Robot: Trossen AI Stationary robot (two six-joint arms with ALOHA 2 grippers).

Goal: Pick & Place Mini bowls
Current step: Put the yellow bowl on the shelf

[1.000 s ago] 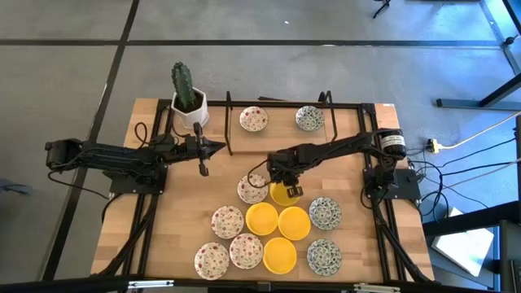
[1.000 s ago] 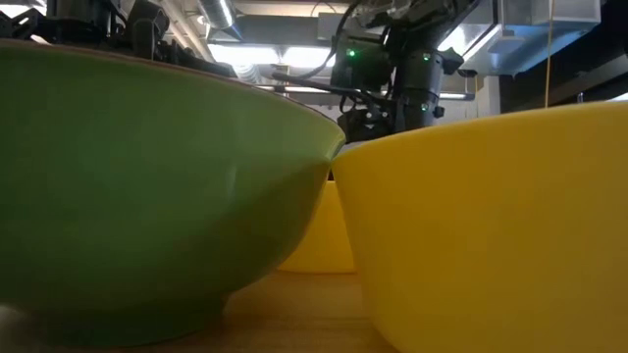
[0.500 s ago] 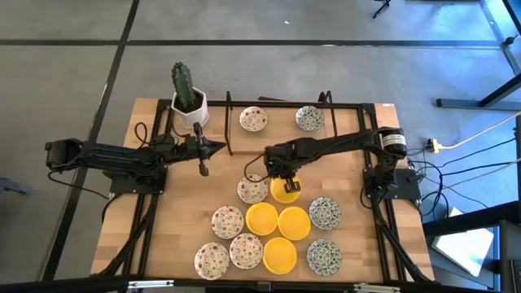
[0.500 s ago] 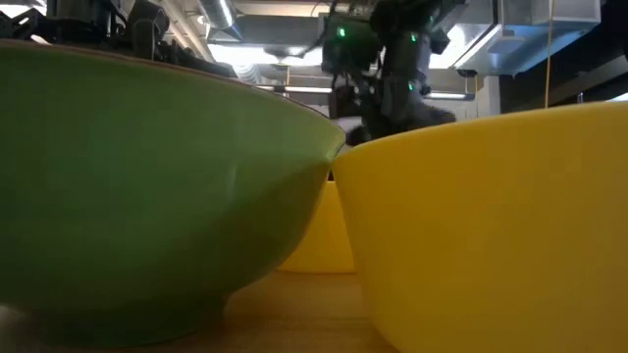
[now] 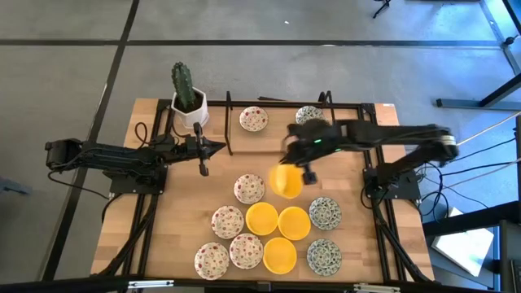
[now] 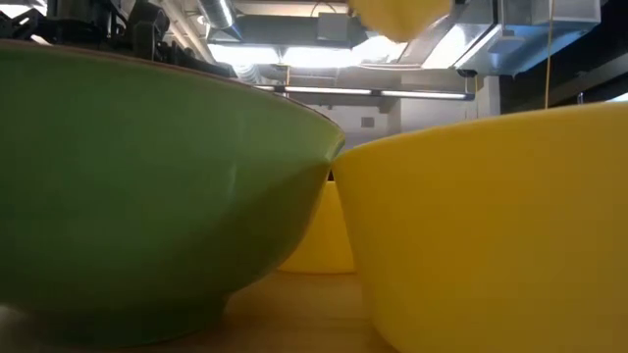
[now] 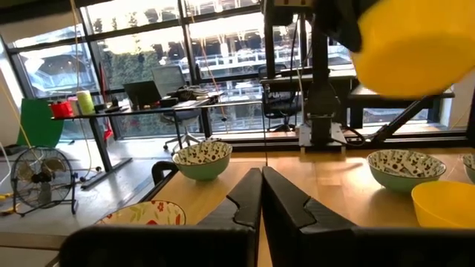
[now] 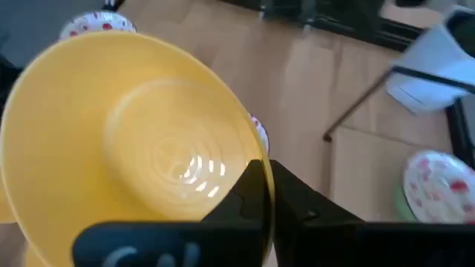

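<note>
In the high view my right gripper (image 5: 308,172) is over the middle of the table, shut on a plain yellow mini bowl (image 5: 285,181) that is off the wood. The right wrist view shows this bowl (image 8: 133,141) tilted, its hollow facing the camera. Three more yellow bowls (image 5: 279,232) sit on the table's near half, with red-specked bowls (image 5: 229,221) to their left and grey-green ones (image 5: 325,213) to their right. Two bowls (image 5: 254,119) stand near the far edge. My left gripper (image 5: 203,165) waits shut over the left side, touching nothing. My right gripper pinches the yellow bowl's rim (image 8: 251,165), at the side nearest the wrist, between its two fingers (image 8: 256,194). The bowl is lifted clear and tilted, reaching out from the fingers toward the table's near edge, as the low view's top edge (image 6: 397,14) also shows.
A cactus in a white pot (image 5: 189,102) stands at the far left corner. Thin black rack posts (image 5: 229,122) rise near the far edge. Bare wood lies between the far bowls and the group on the near half. Two bowls (image 6: 147,186) crowd the low view.
My right gripper has risen quickly from the table, staying shut on the yellow bowl. The bowl, at first low beside the red-specked one, now hangs clear above the wood and is tipped.
</note>
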